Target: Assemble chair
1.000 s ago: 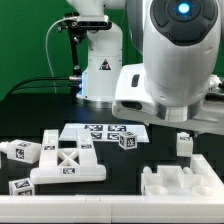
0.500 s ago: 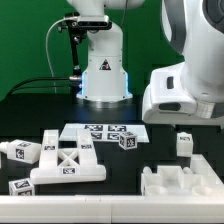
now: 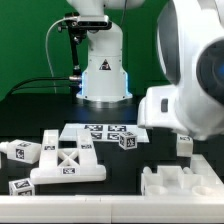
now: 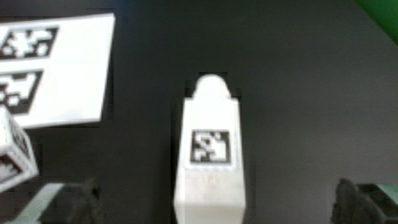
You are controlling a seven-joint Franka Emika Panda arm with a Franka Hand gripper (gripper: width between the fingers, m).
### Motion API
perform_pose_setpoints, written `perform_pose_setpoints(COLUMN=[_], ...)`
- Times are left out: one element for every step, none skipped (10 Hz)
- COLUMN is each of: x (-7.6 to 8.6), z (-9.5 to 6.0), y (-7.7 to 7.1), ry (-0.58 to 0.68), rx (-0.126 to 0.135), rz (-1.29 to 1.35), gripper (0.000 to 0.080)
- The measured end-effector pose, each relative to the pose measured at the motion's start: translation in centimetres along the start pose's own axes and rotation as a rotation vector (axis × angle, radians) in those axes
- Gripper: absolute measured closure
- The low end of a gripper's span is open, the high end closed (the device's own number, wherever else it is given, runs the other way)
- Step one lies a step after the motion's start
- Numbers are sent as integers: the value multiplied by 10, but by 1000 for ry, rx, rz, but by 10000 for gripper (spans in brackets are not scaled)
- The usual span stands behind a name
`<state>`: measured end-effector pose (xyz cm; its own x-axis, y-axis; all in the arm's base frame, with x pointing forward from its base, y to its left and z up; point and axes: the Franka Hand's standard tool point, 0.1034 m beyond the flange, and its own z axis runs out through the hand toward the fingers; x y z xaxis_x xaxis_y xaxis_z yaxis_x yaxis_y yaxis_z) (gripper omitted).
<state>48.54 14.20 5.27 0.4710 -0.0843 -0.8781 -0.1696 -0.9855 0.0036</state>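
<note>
The gripper (image 4: pixel 214 206) is hanging low over the black desk (image 3: pixel 160 158), its fingers (image 4: pixel 64 203) standing spread wide and pinching nothing. A long white chair leg (image 4: pixel 210 150) is lying flat on the desk between them, apart from both, with its square tag facing up and its narrower end pointing away from the gripper.

In the exterior view the arm (image 3: pixel 195 95) is filling the exterior view's right and hiding the gripper, and the leg is sitting just below it, toward the desk's edge on that side.

The marker board (image 3: pixel 95 130) is lying flat near the middle of the desk. A tagged cube (image 3: pixel 127 140) is sitting at the board's end on the exterior view's right; whether it is touching the board I cannot tell.

The cross-braced panel (image 3: pixel 68 162) is lying toward the desk's front edge on the exterior view's left. One tagged block (image 3: pixel 22 152) is lying near the panel, farther to that side. A second tagged block (image 3: pixel 20 186) is lying at the front corner there.

A notched white block (image 3: pixel 185 182), showing no tag, is sitting at the front corner on the exterior view's right, well apart from the panel
</note>
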Motion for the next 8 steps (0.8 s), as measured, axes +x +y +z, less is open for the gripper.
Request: perform_pose_setpoints(x=[3, 4, 4, 9, 16, 18, 19, 21], z=[0, 0, 0, 5, 20, 35, 46, 52], y=[2, 3, 3, 3, 6, 7, 8, 7], ry=[-26, -29, -29, -22, -25, -39, -64, -78], rx=[-2, -2, -2, 3, 4, 0, -7, -13], rz=[0, 1, 1, 9, 30, 43, 59, 85], gripper=[151, 151, 151, 151, 151, 151, 151, 151])
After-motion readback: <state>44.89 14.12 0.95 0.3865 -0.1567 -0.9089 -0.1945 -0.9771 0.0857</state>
